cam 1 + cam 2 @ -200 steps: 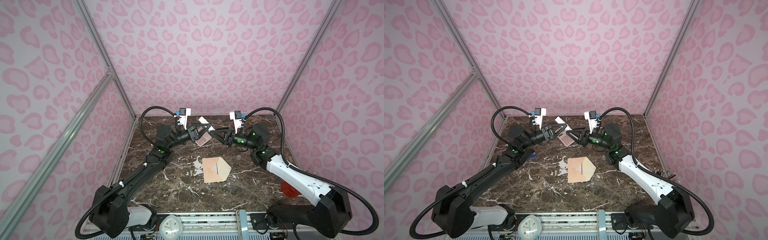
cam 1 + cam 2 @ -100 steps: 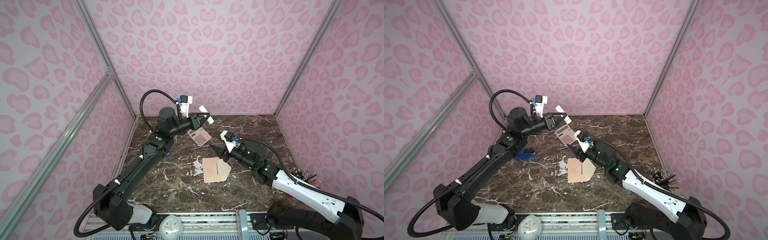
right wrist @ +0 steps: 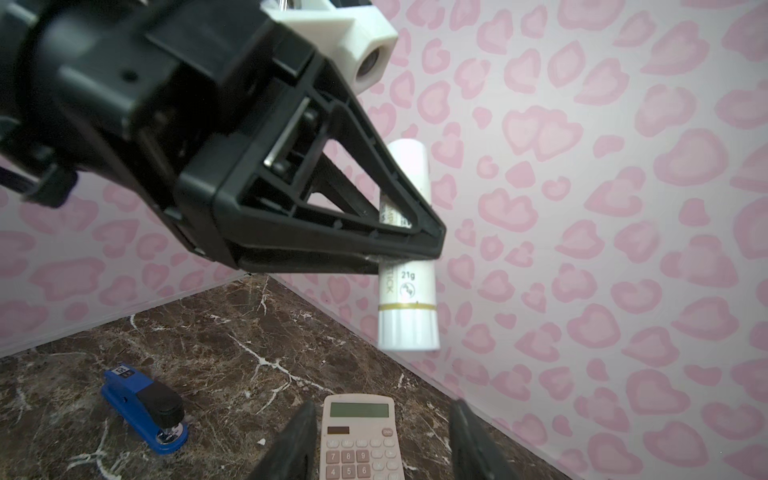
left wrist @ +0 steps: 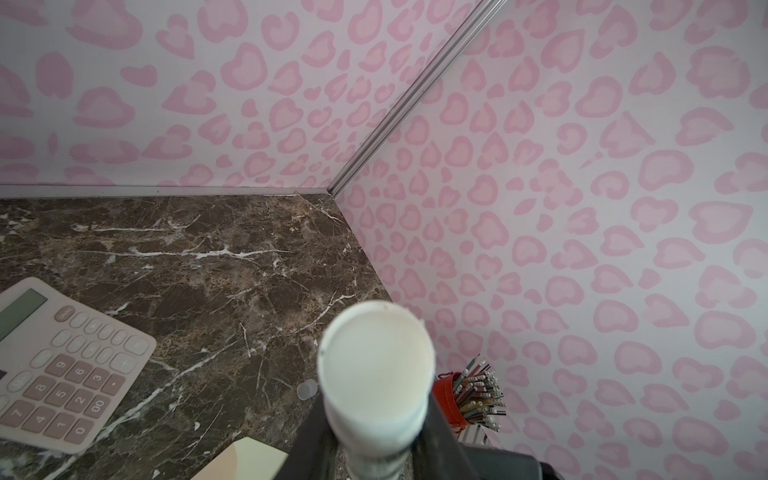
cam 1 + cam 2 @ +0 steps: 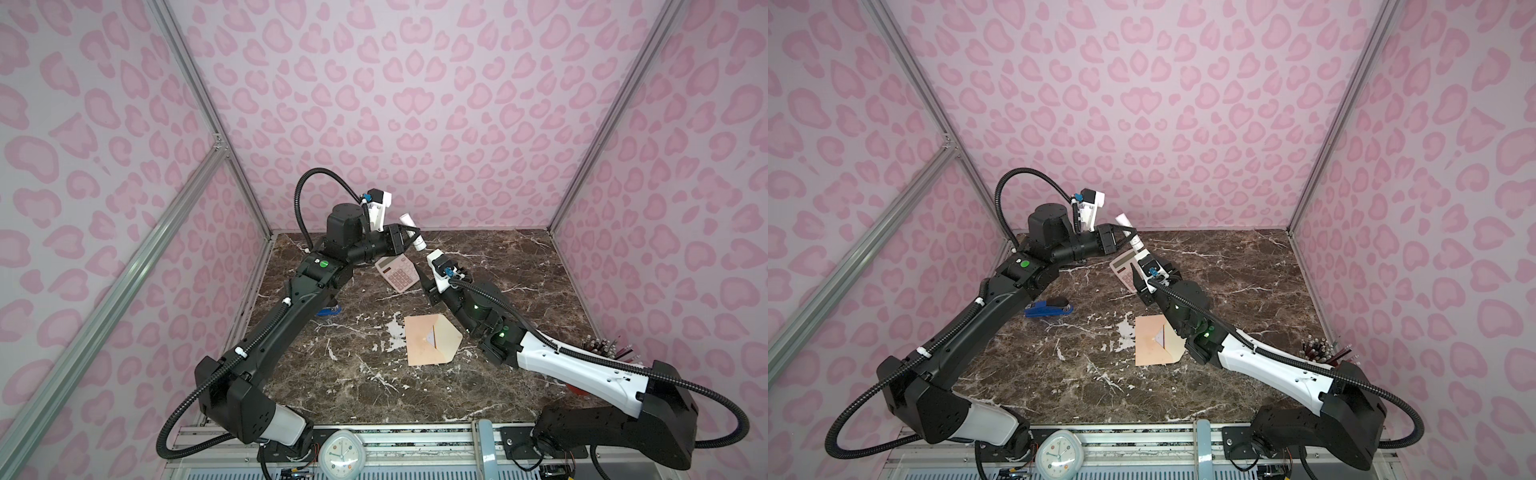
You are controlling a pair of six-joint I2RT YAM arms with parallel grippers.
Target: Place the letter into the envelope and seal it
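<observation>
White glue stick [image 5: 417, 242] in left gripper [image 5: 409, 235], envelope [image 5: 424, 338] flat on table [image 5: 498, 257]

Both top views look down steeply from high above the near edge of the worktop [image 5: 374, 390] toward the back wall [image 5: 395, 124], and each frames the whole surface. The left wrist camera is raised and looks along its jaws, past the glue stick [image 4: 376, 365], into a far corner. The right wrist camera sits low and tilts up, close under the left gripper [image 3: 409, 253]. All four views share the calculator [image 5: 397, 272].
</observation>
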